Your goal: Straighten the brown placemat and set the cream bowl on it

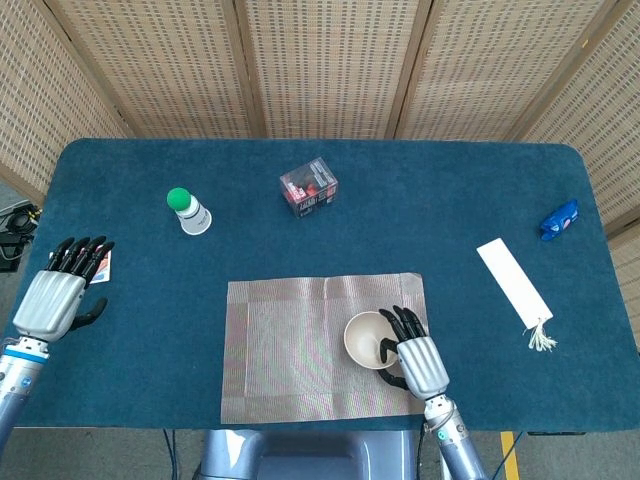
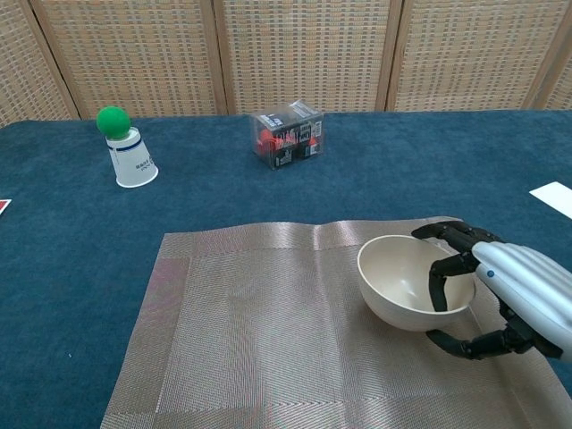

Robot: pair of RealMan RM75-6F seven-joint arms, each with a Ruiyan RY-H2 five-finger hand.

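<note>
The brown placemat [image 1: 300, 350] [image 2: 268, 331] lies flat near the table's front edge, its sides square to that edge. The cream bowl [image 1: 368, 338] [image 2: 407, 284] is over the mat's right part, upright, and my right hand [image 1: 418, 362] [image 2: 514, 295] grips its right rim with fingers hooked inside and the thumb under the outside. Whether the bowl touches the mat I cannot tell. My left hand [image 1: 58, 295] hovers at the table's left edge, fingers apart and holding nothing; the chest view does not show it.
A paper cup with a green ball [image 1: 187, 211] [image 2: 125, 147] stands at the back left. A clear box [image 1: 309, 186] [image 2: 288, 134] sits behind the mat. A white strip [image 1: 514, 281] and a blue object [image 1: 559, 219] lie at right. A small card [image 1: 105, 264] lies by the left hand.
</note>
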